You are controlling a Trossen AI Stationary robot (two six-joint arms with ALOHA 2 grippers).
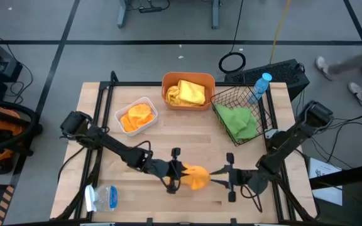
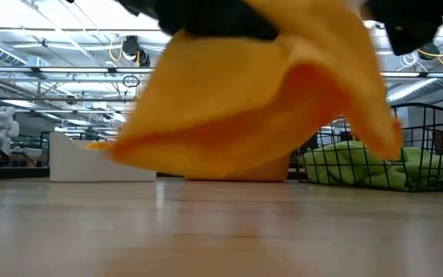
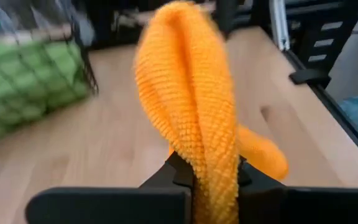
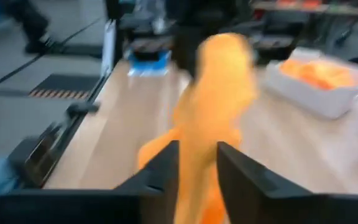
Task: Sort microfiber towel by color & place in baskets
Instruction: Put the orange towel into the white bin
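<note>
An orange microfiber towel (image 1: 198, 177) hangs bunched between my two grippers near the table's front middle, clear of the wood in the low view (image 2: 244, 100). My left gripper (image 3: 215, 177) comes from the left and is shut on it. My right gripper (image 4: 197, 162) comes from the right with its fingers opening and the cloth just past their tips. At the back stand the white tray (image 1: 148, 102) with orange towels, the orange tub (image 1: 166, 88) with a yellow towel, and the black wire basket (image 1: 222, 97) with a green towel. My left gripper pinches a bunched fold of the towel (image 3: 213, 155) between its two fingers, several layers thick. The fingers come nearly level from the table's left. The cloth rises past the fingertips and droops beyond them, lifted clear of the table. My right gripper has an empty gap between its two fingers, with the towel just past their tips. It comes nearly level from the table's right. The cloth hangs slack below and beyond the fingers, off the table.
A clear bottle with a blue cap (image 1: 261, 86) stands at the wire basket's far corner. A clear plastic item with blue (image 1: 102, 198) lies at the front left. Bare wood lies between the grippers and the containers. A person's feet (image 1: 357, 88) show beyond the table's right.
</note>
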